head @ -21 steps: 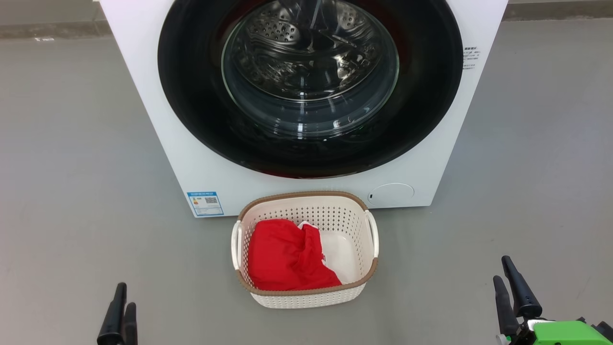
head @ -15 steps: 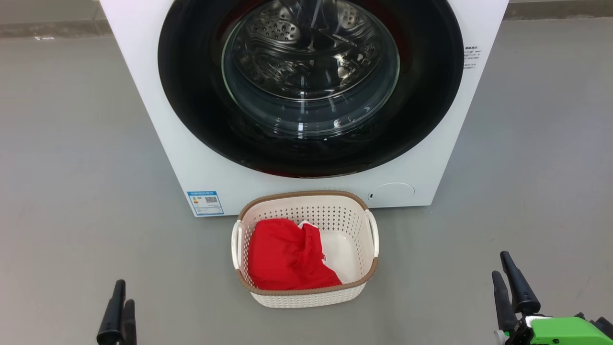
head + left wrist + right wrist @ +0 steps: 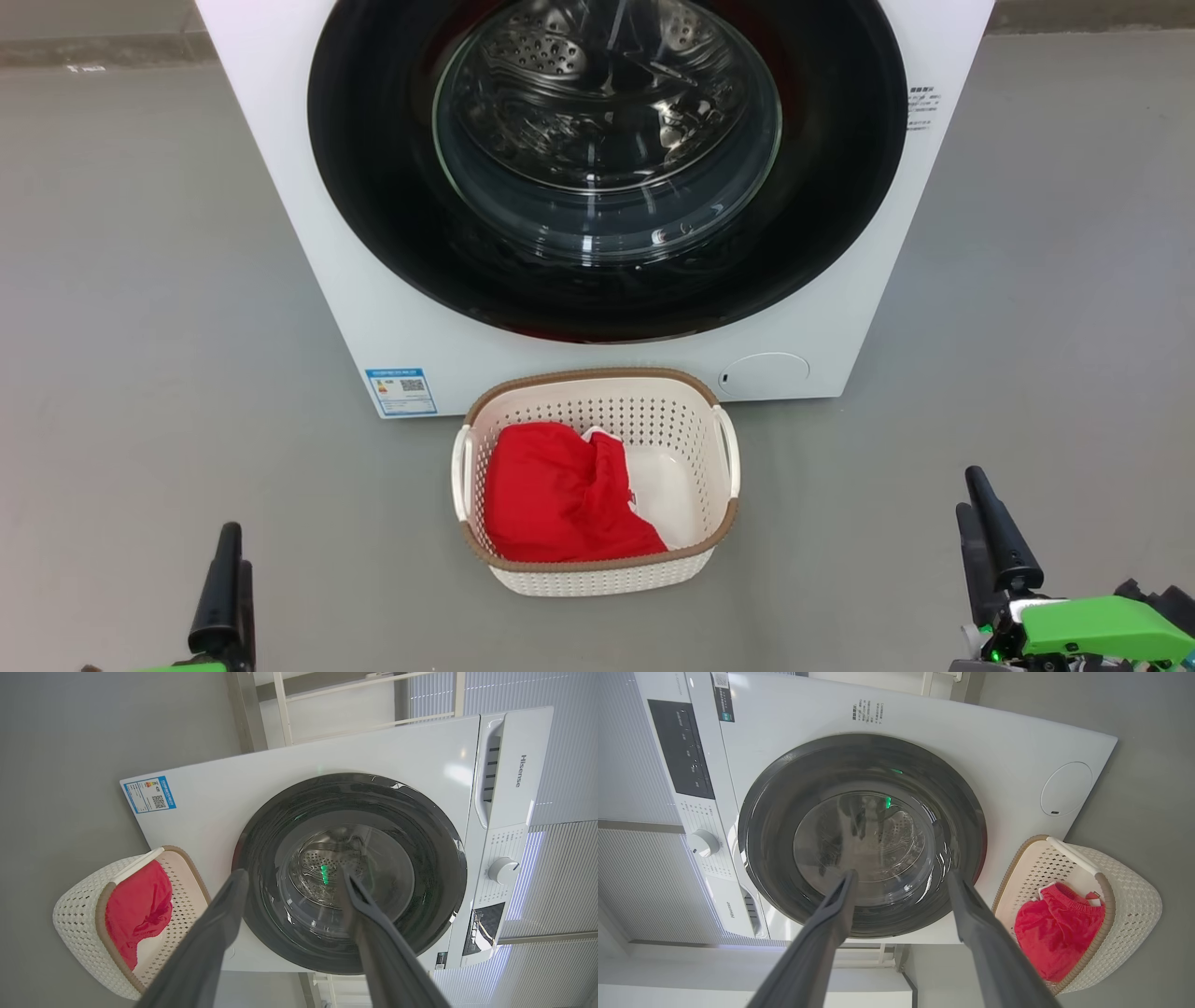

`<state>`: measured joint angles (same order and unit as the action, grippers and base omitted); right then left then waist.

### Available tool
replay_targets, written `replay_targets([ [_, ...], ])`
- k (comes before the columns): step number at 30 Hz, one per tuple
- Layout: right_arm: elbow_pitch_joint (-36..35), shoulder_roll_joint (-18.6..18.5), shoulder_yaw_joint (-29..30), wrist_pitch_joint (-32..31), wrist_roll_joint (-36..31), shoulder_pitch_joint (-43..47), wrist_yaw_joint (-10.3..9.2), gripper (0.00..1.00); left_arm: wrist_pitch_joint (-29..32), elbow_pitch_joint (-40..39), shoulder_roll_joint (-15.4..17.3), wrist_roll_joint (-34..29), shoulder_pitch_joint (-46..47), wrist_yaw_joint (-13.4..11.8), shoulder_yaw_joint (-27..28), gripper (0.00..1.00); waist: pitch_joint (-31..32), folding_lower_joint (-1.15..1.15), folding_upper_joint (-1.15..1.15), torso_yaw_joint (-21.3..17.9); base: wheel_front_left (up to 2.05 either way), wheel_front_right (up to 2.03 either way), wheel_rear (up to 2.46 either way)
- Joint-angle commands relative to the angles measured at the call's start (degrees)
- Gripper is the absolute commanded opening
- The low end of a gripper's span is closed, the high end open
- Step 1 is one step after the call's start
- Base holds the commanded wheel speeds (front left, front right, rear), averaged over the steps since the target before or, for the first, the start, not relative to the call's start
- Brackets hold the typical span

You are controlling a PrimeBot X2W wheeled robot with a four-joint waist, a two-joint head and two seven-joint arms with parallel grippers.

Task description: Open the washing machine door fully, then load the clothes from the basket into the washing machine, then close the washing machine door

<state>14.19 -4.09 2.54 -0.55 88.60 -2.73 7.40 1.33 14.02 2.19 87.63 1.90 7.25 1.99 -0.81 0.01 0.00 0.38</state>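
The door [image 3: 607, 140] is only slightly ajar, so opening it fully comes first and no part of the task is done yet. My left gripper [image 3: 237, 548] and right gripper [image 3: 968, 490] hang low, one on each side of the basket [image 3: 597, 378] and well apart from it. Their fingers point toward the washer. In my wrist views each pair is spread wide with nothing between them. I judge that to be a ready stance: both arms are free, neither blocks my sight of the door, and either one can reach.

The basket stands on the floor [image 3: 140, 373] just in front of the washer, below the door's lower edge. That probably keeps the carry into the drum short. The clothes [image 3: 560, 509] lie bunched in its left part, leaving bare bottom on the right.

I can't make out a handle or a hinge side on the glossy ring, so I'd find that edge first. The basket sits near the door's swing, and I can't tell whether the door will pass clear above its rim.
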Motion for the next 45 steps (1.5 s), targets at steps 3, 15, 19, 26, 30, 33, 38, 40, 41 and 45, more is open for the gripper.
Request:
replay_targets([
  [3,-2.0,-1.4,-1.7,1.0,-2.4,-3.5,0.03,1.00,-1.1,-2.3,1.8,-2.3,2.7,0.1,0.1,1.00,-0.1,-0.01,0.00,0.1,0.00,0.00,0.00],
  [15,-2.5,-2.4,-4.0,3.0,-11.2,-4.7,0.04,1.00,-3.2,-3.8,2.9,-10.5,3.0,0.1,-1.2,1.00,-0.2,-0.01,0.00,0.2,0.00,0.00,0.00],
  [19,-2.5,-2.5,-4.2,3.5,-13.8,-5.0,0.04,1.00,-3.7,-4.0,3.3,-13.2,3.2,0.1,-1.6,1.00,-0.3,-0.01,0.00,0.2,0.00,0.00,0.00],
  [26,-2.7,-2.7,-4.7,4.7,-21.0,-5.7,0.04,1.00,-4.9,-5.1,3.6,-20.4,3.5,0.1,-1.3,1.00,-0.4,-0.01,0.00,0.3,0.00,0.00,0.00],
  [30,-2.9,-2.9,-5.2,5.3,-24.5,-6.0,0.05,1.00,-5.6,-5.5,3.7,-24.3,3.5,0.1,-1.6,1.00,-0.5,-0.01,0.00,0.3,0.00,0.00,0.00],
  [33,-2.9,-3.2,-6.0,5.8,-27.3,-6.3,0.05,1.00,-6.2,-5.6,4.1,-27.6,3.5,0.1,-2.0,1.00,-0.6,-0.01,0.00,0.4,0.00,0.00,0.00],
  [38,-2.8,-3.6,-7.0,6.7,-31.7,-6.8,0.05,1.00,-7.0,-5.5,4.4,-33.2,3.6,0.1,-2.6,1.00,-0.7,-0.01,0.00,0.5,0.00,0.00,0.00],
  [40,-2.7,-3.9,-7.4,7.0,-33.7,-7.0,0.05,1.00,-7.4,-5.4,4.5,-35.2,3.7,0.1,-2.6,1.00,-0.7,-0.01,0.00,0.5,0.00,0.00,0.00],
  [41,-2.7,-4.0,-7.6,7.2,-34.7,-7.1,0.05,1.00,-7.6,-5.4,4.5,-36.4,3.7,0.1,-2.6,1.00,-0.7,-0.01,0.00,0.5,0.00,0.00,0.00],
  [45,-2.5,-4.2,-8.0,7.8,-38.6,-7.4,0.06,1.00,-8.3,-5.1,4.6,-41.2,3.8,0.2,-2.2,1.00,-0.8,-0.01,0.00,0.6,0.00,0.00,0.00],
])
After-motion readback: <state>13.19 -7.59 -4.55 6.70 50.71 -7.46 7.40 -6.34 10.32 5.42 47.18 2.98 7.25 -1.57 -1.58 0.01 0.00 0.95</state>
